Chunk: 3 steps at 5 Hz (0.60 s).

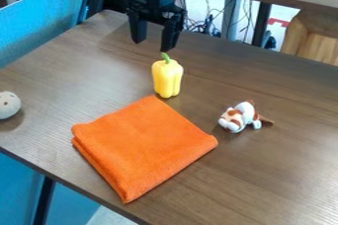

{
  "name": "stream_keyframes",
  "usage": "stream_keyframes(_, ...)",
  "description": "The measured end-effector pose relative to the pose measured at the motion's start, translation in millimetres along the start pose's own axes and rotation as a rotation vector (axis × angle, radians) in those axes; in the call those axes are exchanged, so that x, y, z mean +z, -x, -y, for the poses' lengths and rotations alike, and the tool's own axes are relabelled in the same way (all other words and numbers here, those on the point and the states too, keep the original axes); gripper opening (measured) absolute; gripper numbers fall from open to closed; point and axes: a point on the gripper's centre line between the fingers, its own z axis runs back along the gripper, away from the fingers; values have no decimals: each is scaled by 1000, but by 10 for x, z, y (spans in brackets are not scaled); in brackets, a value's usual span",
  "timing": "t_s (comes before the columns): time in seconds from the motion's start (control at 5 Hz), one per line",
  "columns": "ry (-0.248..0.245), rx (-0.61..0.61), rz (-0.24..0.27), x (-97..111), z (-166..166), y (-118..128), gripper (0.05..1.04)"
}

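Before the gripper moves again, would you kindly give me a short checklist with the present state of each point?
1. Gripper fingers apart: ok
2. Nothing held between the fingers: ok
3. Orange cloth folded and lying flat: ok
4. Small white-and-brown toy animal off the cloth: ok
5. Gap between yellow bell pepper and cloth corner: cannot tell
6. Gripper's exact height above the table: cannot tell
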Motion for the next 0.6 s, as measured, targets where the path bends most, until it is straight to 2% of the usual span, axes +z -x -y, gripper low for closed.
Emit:
stream_keyframes(0.4,44,-22,28,9,71,-41,1009)
stream_keyframes(0.6,48,-15,13,-109,80,-67,1009)
